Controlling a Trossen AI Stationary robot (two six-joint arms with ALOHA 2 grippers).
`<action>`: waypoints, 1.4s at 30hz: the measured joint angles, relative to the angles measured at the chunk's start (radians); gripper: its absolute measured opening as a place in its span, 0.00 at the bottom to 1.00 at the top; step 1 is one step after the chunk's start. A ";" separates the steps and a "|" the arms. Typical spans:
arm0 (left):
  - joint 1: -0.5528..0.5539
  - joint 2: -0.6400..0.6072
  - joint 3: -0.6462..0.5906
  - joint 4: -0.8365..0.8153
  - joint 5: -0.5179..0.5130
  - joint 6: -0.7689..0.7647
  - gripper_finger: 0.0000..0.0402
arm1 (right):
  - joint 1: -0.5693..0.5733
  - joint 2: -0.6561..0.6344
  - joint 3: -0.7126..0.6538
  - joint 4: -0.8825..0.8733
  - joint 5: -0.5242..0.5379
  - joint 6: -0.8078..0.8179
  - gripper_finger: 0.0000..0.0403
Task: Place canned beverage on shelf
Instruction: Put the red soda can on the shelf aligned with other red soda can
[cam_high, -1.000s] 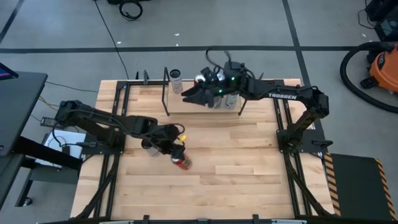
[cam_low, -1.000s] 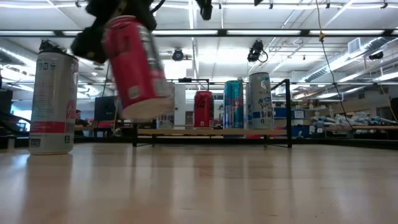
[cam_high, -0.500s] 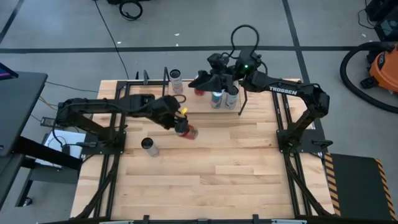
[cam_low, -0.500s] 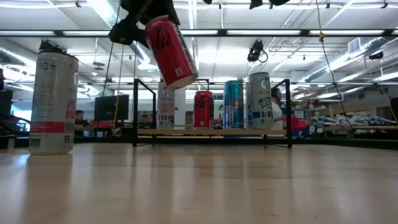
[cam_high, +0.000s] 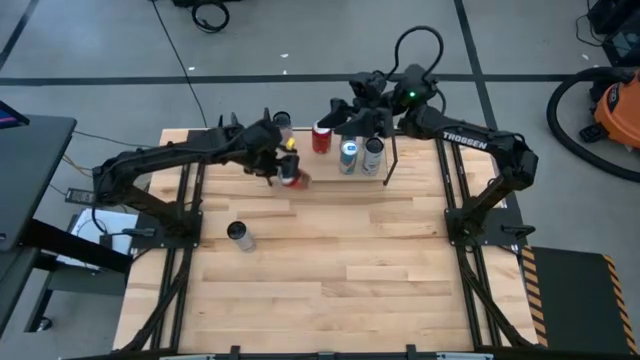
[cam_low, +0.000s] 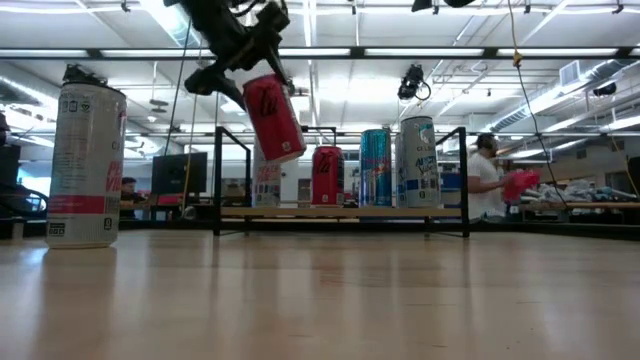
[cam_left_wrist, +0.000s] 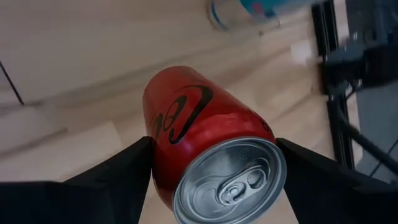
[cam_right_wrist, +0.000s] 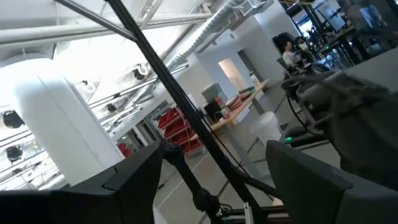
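Note:
My left gripper (cam_high: 284, 168) is shut on a red can (cam_high: 293, 178) in the air just in front of the shelf (cam_high: 330, 172), a light-wood board in a black rod frame at the table's far side. In the low view the red can (cam_low: 272, 115) hangs tilted above the shelf board (cam_low: 340, 212). On the shelf stand a white can (cam_high: 283, 122), a red can (cam_high: 321, 138), a blue can (cam_high: 348, 155) and a silver can (cam_high: 372, 152). My right gripper (cam_high: 340, 112) is open and empty above the shelf's far side. My left gripper pinches the red can between its two fingers (cam_left_wrist: 124, 174), on opposite sides of its wall close to the top end (cam_left_wrist: 158, 155). The fingers come from above, slanting from the table's left. The can is clear of the table, tilted, with its bottom lower and toward the right.
A slim white-and-pink can (cam_high: 238, 235) stands alone on the table's left half and looms at the left of the low view (cam_low: 88, 165). The shelf's upright black posts (cam_low: 218, 180) rise at its ends. A person (cam_low: 490, 175) stands in the room beyond the table.
My left gripper has carried the red can from the table's middle left toward the far edge, up to the shelf's front, keeping it lifted and tilted. My right gripper has drawn back from over the shelf toward the far edge and a little right.

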 joint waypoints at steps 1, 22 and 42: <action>0.016 0.003 0.000 0.005 0.000 0.003 0.77 | -0.003 0.000 0.000 -0.004 -0.009 -0.001 0.73; 0.109 0.109 0.089 0.002 0.002 0.070 0.77 | -0.006 0.006 0.000 -0.131 0.064 -0.100 0.73; 0.197 0.246 0.155 -0.105 -0.035 0.129 0.77 | -0.027 0.006 0.000 -0.163 0.079 -0.107 0.73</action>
